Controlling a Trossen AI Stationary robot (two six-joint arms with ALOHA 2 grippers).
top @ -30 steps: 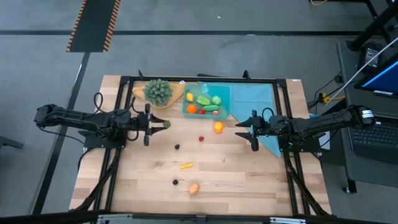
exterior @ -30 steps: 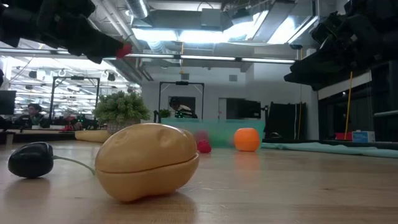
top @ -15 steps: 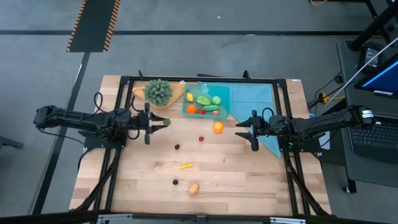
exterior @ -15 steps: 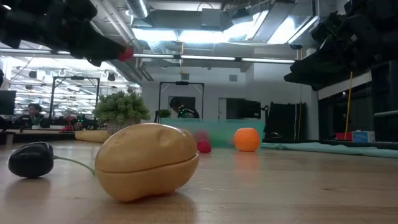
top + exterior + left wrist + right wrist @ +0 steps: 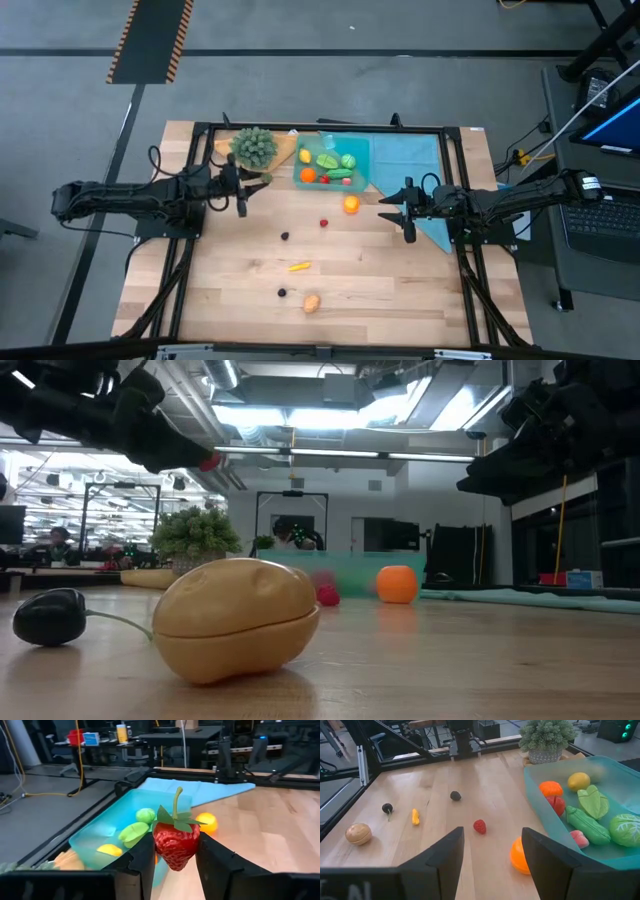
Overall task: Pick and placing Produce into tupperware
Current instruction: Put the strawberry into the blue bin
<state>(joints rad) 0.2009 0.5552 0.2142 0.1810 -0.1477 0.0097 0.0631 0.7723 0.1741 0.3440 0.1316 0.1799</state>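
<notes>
You are carrying a strawberry (image 5: 176,845) clamped in the left gripper (image 5: 175,857) toward the half-filled tupperware (image 5: 331,160); the right gripper (image 5: 492,852) is waiting open and empty at the right. Six pieces, including the orange (image 5: 351,204), are lying loose on the table (image 5: 380,290).

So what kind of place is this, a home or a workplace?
Most likely a robotics lab or workshop, not a home. A light wooden table in a black metal frame stands on grey floor with striped orange-black hazard tape; the low view shows open ceiling ducts.
</notes>
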